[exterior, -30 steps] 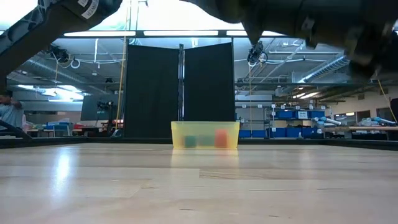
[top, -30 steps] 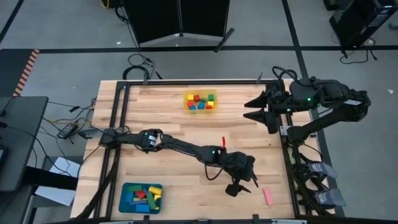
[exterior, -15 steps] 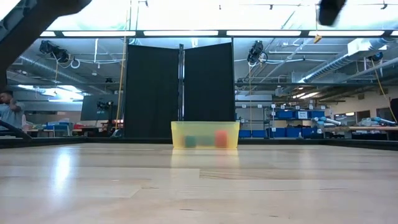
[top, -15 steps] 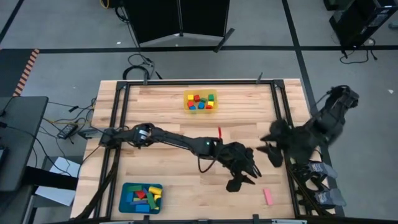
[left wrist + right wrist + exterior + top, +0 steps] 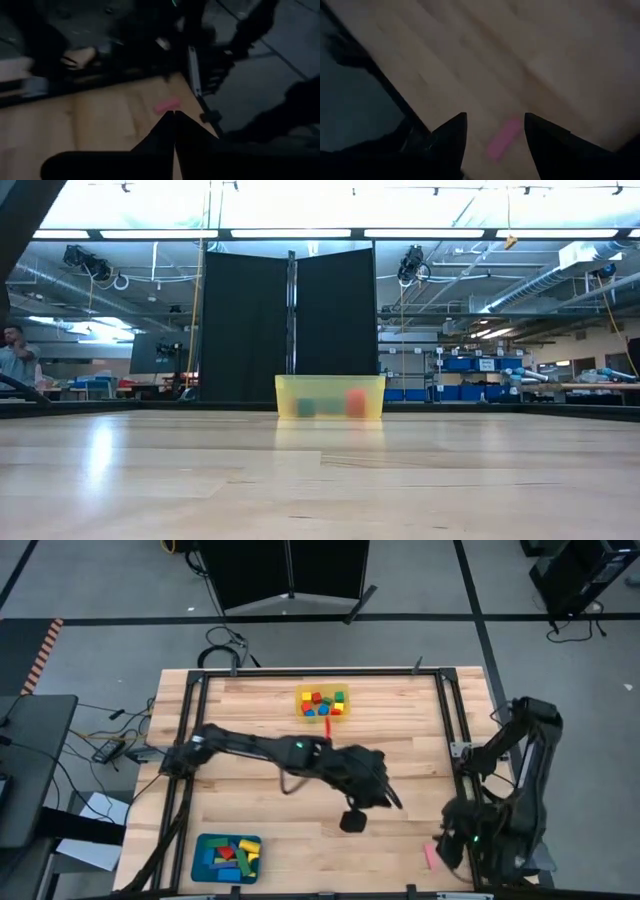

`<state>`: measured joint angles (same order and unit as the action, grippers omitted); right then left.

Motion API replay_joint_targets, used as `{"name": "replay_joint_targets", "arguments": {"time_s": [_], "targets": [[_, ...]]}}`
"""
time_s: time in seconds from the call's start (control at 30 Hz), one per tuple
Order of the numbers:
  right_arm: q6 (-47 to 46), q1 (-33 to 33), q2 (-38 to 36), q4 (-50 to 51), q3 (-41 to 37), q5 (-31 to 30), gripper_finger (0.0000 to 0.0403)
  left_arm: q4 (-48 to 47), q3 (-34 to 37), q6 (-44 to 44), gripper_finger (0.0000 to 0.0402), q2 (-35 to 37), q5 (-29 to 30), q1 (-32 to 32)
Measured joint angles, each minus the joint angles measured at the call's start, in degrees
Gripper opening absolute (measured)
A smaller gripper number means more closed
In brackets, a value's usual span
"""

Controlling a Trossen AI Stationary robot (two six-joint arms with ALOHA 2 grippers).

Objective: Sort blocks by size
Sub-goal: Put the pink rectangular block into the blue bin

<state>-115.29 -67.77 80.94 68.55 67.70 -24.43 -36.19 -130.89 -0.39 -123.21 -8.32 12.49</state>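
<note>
A pink block lies flat on the wood near the table's near right corner. My right gripper hangs over it, open and pointing steeply down. In the right wrist view the pink block shows on the table between the two dark fingers and clear of them. My left gripper is raised over the middle of the table, right of centre, shut and holding nothing. Its closed tips point toward the pink block. Small coloured cubes sit in the yellow tray, and longer blocks lie in the teal tray.
The yellow tray stands at the far middle of the table and the teal tray at the near left corner. A black metal frame runs along the table's edges, close to my right arm. Bare wood lies between the trays.
My right arm has swung from the table's far right side to its near right corner. It came down and tipped over until its gripper hung above the pink block. My left gripper has risen and drawn back from the near right area toward the table's middle. The pink block has stayed put.
</note>
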Motion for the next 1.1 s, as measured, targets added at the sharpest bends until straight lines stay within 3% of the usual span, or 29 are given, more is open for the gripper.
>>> {"name": "replay_joint_targets", "arguments": {"time_s": [0.27,0.57,0.87,1.1], "targets": [[-4.54,1.71,10.37,-13.34,0.02,11.37,0.0251,-8.29,0.00,-0.77,0.0025,11.64,9.68,-0.04],[-5.48,6.25,19.00,-13.01,0.02,17.04,0.0329,-22.23,0.00,-5.16,0.0025,22.29,22.20,2.26],[-7.38,6.84,26.12,-14.42,-0.02,19.99,0.0319,-26.24,0.00,-8.92,0.0025,31.03,31.50,8.88],[-7.69,6.01,25.97,-25.51,-6.07,19.99,0.0299,-28.53,0.00,-12.08,0.0025,34.52,40.22,15.21]]}}
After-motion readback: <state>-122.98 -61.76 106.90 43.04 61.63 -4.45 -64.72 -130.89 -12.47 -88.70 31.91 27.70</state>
